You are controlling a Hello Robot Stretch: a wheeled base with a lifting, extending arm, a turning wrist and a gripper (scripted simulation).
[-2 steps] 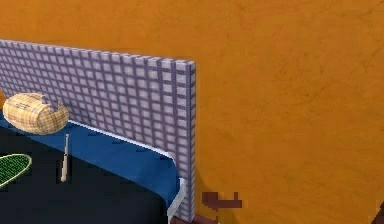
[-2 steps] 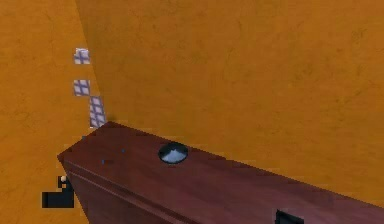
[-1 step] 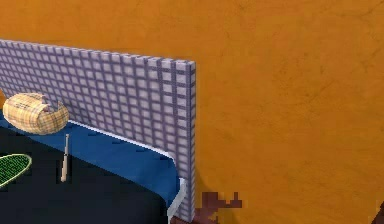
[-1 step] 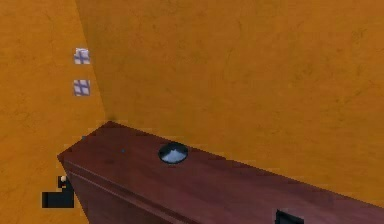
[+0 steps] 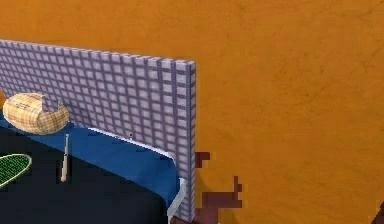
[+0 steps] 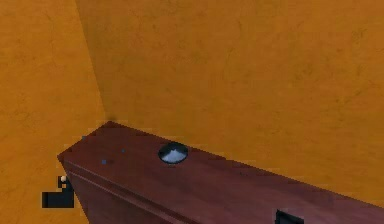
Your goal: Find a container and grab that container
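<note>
A small round dark bowl-like thing (image 6: 173,153) with a pale inside sits on the top of a dark red-brown cabinet (image 6: 230,185), near its far edge. The cabinet stands against an orange wall, close to the corner of the room.
In the forward view a bed (image 5: 120,170) with a plaid headboard (image 5: 110,90) holds a tan pillow (image 5: 33,112), a baseball bat (image 5: 65,157) and a green racket (image 5: 10,168). Orange wall (image 5: 290,90) lies right of it. Small dark things (image 6: 58,196) (image 6: 289,216) show at the cabinet's front.
</note>
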